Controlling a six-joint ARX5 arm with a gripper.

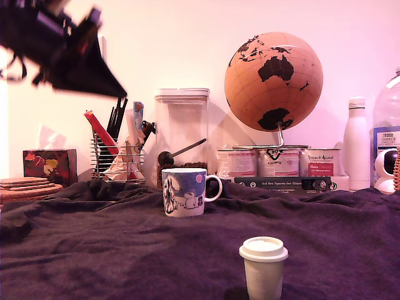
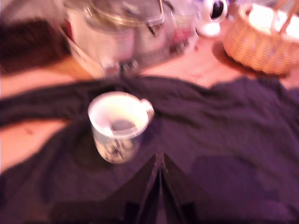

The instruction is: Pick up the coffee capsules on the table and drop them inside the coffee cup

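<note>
The coffee cup (image 1: 184,192), a white mug with a blue cartoon print, stands upright mid-table with its handle toward the exterior view's right. From above, the cup (image 2: 120,122) holds a dark blurred shape (image 2: 123,125) at its bottom. A cream-white coffee capsule (image 1: 263,267) stands near the front edge of the table (image 1: 94,237), wide rim up. My gripper (image 1: 115,89) hangs high at the exterior view's left, well above and away from both. In the wrist view my gripper (image 2: 161,161) has its fingers pressed together, shut and empty, just short of the cup.
Behind the cup stand a tall clear canister (image 1: 182,125), a wire utensil holder (image 1: 115,156), a globe (image 1: 273,81) and labelled tins (image 1: 278,162). A tissue box (image 1: 50,165) and a white bottle (image 1: 357,144) flank them. A wicker basket (image 2: 261,37) sits beyond the cloth.
</note>
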